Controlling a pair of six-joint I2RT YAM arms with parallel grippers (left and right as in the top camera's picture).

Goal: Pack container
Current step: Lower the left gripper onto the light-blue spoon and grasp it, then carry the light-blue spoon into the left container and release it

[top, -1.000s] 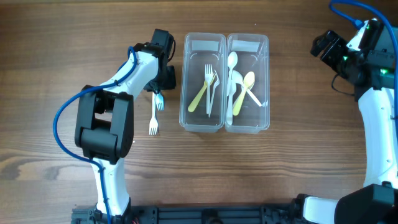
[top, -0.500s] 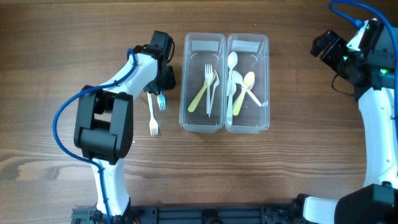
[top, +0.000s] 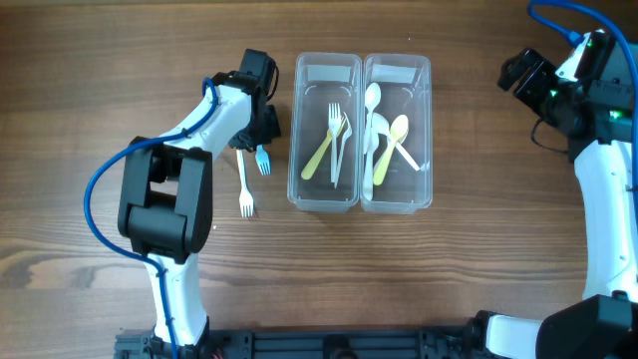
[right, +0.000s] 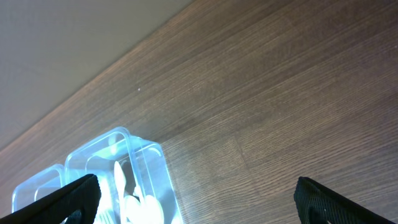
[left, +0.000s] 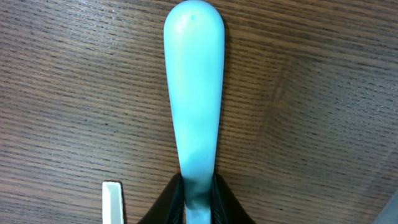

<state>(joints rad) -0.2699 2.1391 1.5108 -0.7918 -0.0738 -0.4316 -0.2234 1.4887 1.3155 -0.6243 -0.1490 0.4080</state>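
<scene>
Half out of frame, left claw (left: 199,202) pinches blue fork (left: 194,93) handle; right claw (right: 196,193) gapes wide.

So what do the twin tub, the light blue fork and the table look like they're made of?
Twin tub: clear glossy plastic; the cutlery shows through its walls. Light blue fork: smooth opaque plastic, with a soft sheen on the handle. Table: wood or wood-look laminate, matte with visible grain; I cannot tell which.
</scene>
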